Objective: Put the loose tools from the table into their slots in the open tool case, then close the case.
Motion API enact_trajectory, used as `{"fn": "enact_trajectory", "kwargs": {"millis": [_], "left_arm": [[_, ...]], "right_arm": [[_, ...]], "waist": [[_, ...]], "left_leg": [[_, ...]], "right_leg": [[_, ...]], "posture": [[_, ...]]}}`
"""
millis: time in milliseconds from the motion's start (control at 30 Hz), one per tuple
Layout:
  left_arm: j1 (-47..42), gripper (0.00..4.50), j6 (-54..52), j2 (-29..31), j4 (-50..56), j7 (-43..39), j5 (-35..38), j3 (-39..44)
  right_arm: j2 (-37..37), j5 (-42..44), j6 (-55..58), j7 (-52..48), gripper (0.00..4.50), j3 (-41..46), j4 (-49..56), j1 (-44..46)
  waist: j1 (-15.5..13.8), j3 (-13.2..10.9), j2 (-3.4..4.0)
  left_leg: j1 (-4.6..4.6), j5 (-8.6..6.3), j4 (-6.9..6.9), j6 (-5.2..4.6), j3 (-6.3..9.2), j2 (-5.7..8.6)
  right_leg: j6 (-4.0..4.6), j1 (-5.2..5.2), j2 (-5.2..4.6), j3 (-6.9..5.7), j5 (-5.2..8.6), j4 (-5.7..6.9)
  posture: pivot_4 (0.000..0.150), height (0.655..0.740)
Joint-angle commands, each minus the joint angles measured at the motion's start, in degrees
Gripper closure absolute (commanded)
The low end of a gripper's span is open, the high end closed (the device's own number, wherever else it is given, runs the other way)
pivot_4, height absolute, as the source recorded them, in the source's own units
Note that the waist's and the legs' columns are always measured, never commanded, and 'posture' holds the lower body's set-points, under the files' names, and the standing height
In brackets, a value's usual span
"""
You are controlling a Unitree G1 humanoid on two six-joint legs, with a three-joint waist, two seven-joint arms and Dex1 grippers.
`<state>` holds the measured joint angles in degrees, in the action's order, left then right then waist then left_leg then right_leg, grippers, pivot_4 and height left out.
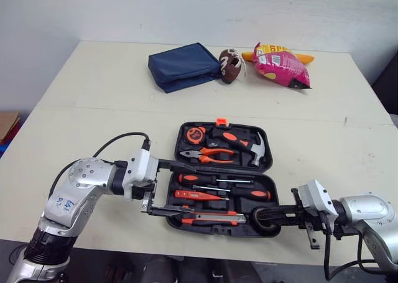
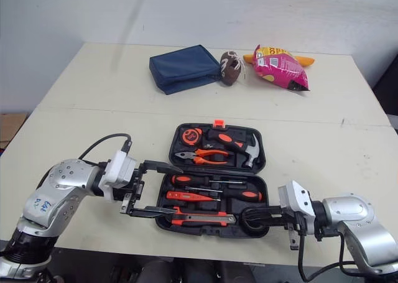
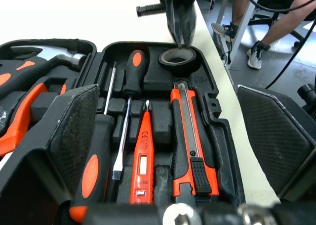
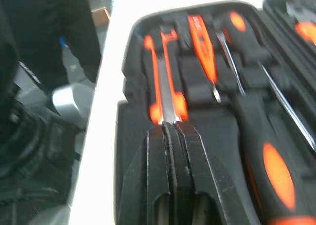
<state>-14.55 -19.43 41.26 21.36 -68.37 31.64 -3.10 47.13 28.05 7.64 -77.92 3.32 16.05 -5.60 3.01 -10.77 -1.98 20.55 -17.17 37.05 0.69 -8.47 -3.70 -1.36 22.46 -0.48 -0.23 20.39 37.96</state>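
The black tape roll [image 3: 193,66] sits in its round recess at the near right corner of the open tool case [image 1: 270,162], with the right claw [image 1: 273,218] shut and empty over it. The hammer [image 1: 252,147], pliers [image 1: 208,154], screwdrivers [image 1: 211,179] and knife [image 1: 208,218] lie slotted (the tape looks like the last piece). I'd say only drawing back and shutting the lid remain, and the left claw [image 1: 185,190] gapes wide and empty across the case's left edge.

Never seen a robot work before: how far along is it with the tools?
Nearly done. The steel-headed hammer, orange-handled pliers and orange utility knife lie in the open black plastic tool case. The right fingers are shut on nothing over the black tape ring in its round slot; the left fingers stand open at the case's edge. Left: move away, close the case.
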Motion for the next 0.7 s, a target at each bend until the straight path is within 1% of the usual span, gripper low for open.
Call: {"fn": "enact_trajectory", "kwargs": {"millis": [33, 200, 300, 333, 433, 533, 600, 633, 700], "left_arm": [[0.01, 0.00, -0.34, 0.78, 0.13, -0.06, 0.66, 1.32], [0.16, 0.00, -0.78, 1.47, -0.26, 0.08, 0.53, 2.04], [0.42, 0.00, -0.76, 1.92, -0.81, 0.27, 0.32, 2.52], [0.40, 0.00, -0.59, 2.06, -1.59, 0.79, 0.13, 3.25], [0.14, 0.00, 0.26, 2.47, -5.29, 2.97, -1.01, 6.44], [-0.22, 0.00, 1.56, 2.47, -9.74, 6.50, -2.99, 9.83], [-0.65, 0.56, 2.93, 2.50, -13.09, 9.68, -5.67, 11.35], [-0.83, 0.76, 2.76, 3.00, -14.45, 10.55, -6.94, 11.32], [-1.29, 1.66, 0.00, 3.39, -17.31, 12.81, -8.59, 10.74]], "right_arm": [[-1.60, -3.24, -4.03, -0.80, 4.47, -3.76, -2.91, -0.57], [-2.25, -7.66, -6.55, 1.36, 4.47, -6.17, -8.28, -0.62], [-2.02, -8.40, -9.08, 0.87, 4.47, -6.67, -10.48, -0.81], [-2.38, -5.75, -8.06, 0.68, 4.47, -5.82, -9.33, -0.86], [-3.09, 3.94, 1.81, 5.12, 4.47, -1.30, -3.86, 0.15], [-0.76, 7.12, 6.21, 6.30, 4.47, 2.46, -1.14, 0.63], [0.56, 8.59, 8.06, 7.30, 4.50, 5.61, -0.45, 1.53], [0.85, 9.34, 9.28, 8.40, 4.50, 7.22, -0.51, 2.22], [1.34, 7.37, 9.00, 10.57, 4.50, 9.25, -2.79, 3.85]], "waist": [[-0.01, 0.00, 0.01], [0.09, 0.06, -0.07], [0.12, 0.06, -0.10], [0.08, 0.06, -0.10], [0.00, 0.05, -0.09], [0.05, -0.01, 0.03], [-0.03, -0.01, 0.03], [-0.06, -0.01, 0.03], [-0.05, -0.01, 0.03]], "left_leg": [[-0.02, 0.01, -0.01, 0.01, 0.00, -0.01], [-0.12, 0.01, 0.01, 0.02, 0.00, -0.01], [-0.34, 0.00, 0.00, 0.00, 0.00, -0.01], [-0.40, -0.01, 0.00, -0.02, 0.01, -0.01], [-0.45, -0.05, 0.00, -0.19, 0.06, -0.01], [-0.35, -0.02, 0.00, -0.25, 0.03, 0.00], [-0.26, -0.02, -0.04, -0.26, 0.04, -0.01], [-0.20, -0.02, -0.04, -0.25, 0.03, -0.01], [-0.10, 0.01, -0.05, -0.22, 0.03, -0.01]], "right_leg": [[0.00, 0.00, 0.02, 0.00, 0.00, 0.01], [0.01, -0.11, 0.00, 0.00, 0.00, 0.02], [0.03, -0.32, 0.00, 0.00, -0.02, 0.01], [0.05, -0.40, -0.01, 0.00, -0.04, 0.00], [0.09, -0.50, -0.04, -0.04, -0.12, -0.02], [0.13, -0.34, -0.09, -0.04, -0.21, 0.02], [0.13, -0.21, -0.07, -0.06, -0.21, 0.03], [0.13, -0.13, -0.07, -0.06, -0.20, 0.04], [0.13, -0.02, -0.06, -0.06, -0.21, 0.04]], "posture": [[0.150, 0.7400], [0.150, 0.7400], [0.150, 0.7400], [0.150, 0.7400], [0.150, 0.7400], [0.150, 0.7400], [0.150, 0.7400], [0.150, 0.7400], [0.150, 0.7400]]}}
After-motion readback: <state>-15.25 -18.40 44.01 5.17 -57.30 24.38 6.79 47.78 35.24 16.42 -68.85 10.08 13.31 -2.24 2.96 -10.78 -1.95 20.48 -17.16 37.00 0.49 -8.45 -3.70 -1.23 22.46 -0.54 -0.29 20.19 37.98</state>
